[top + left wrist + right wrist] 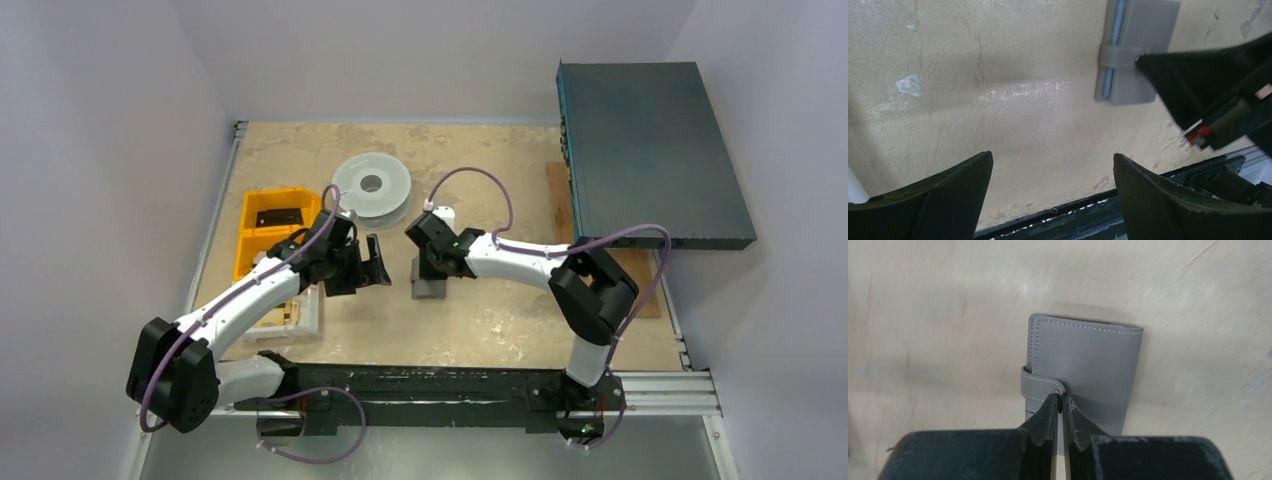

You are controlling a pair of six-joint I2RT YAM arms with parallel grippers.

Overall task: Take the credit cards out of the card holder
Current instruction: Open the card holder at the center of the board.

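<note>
Slate-grey stitched card holder [1088,360], strap fastened, lying flat

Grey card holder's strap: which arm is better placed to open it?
Right. The right gripper, fingers nearly closed, sits at the snap strap of the slate-grey stitched card holder; the left gripper hangs open, off to its side.

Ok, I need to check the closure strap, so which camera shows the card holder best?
Right wrist: the card holder fills mid-frame, stitching sharp, with the right end effector at its strap. Left wrist crops the card holder at the top edge; top external shows only a small grey patch.
</note>
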